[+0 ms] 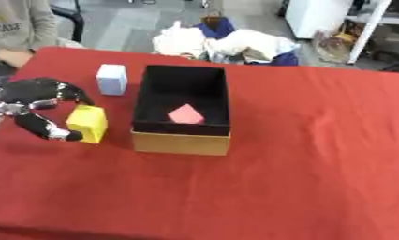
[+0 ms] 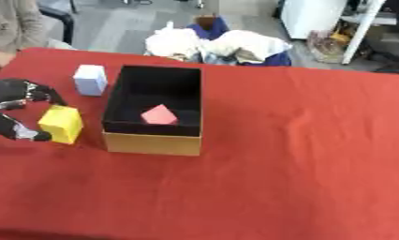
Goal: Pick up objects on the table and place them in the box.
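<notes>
since it must go in the box, left hand at frame left spreads its fingers at yellow block; right hand unseen.

Even, fairly bright indoor light falls from above on the red counter, with no glare. Soft shadows sit beside the box and under the left hand. Both views are soft and slightly blurred throughout, edges included.
</notes>
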Motion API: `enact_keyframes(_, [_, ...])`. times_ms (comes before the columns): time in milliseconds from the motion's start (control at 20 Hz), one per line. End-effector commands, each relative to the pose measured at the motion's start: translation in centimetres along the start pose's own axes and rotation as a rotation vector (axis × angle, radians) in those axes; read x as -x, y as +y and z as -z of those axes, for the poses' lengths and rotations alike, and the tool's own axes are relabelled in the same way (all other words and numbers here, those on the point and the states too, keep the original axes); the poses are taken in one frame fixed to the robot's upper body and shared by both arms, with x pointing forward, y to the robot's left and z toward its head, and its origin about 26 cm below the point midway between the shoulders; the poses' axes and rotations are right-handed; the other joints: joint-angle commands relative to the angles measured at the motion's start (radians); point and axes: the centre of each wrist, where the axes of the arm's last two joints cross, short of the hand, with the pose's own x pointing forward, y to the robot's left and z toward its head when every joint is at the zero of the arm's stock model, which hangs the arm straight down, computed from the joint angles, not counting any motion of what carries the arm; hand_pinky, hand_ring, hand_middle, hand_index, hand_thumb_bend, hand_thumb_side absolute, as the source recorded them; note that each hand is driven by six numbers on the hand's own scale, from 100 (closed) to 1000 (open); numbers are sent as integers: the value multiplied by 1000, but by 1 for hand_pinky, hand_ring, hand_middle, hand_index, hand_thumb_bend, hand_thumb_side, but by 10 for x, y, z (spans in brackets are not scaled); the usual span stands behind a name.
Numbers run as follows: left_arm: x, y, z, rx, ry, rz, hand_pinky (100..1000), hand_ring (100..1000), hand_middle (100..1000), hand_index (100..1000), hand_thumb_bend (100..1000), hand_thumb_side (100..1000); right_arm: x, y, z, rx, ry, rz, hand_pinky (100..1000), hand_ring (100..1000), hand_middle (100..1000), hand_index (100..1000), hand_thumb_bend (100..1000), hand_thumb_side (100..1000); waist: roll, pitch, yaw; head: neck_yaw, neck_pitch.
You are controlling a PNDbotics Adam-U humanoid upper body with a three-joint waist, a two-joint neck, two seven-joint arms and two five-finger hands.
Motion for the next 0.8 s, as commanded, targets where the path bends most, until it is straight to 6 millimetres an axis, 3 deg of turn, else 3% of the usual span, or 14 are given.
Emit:
enact_keyframes(50, [8,15,-4,-9,18,30,704,696,732,866,558,956,-7,-11,4,-57,-71,-57,814,719,763,947,100,219,4,-10,-4,5,-13])
enact_keyframes(400, [8,12,-2,7,12,25,703,671,698,853,534,962,-6,-11,4,-60,-75,-52,814,718,761,946,100,251,4,1,-17,12,-22])
enact_keyframes(500, [8,9,0,11,6,20,694,629,648,825,511,918,-5,-11,4,-59,-75,-50,815,718,760,946,100,261,4,3,-20,12,-22])
enact_keyframes(800, [6,6,4,-10,2,6,607,483,488,752,457,657,-4,-10,2,-57,-70,-44,815,717,759,946,100,289,4,5,-23,11,-23])
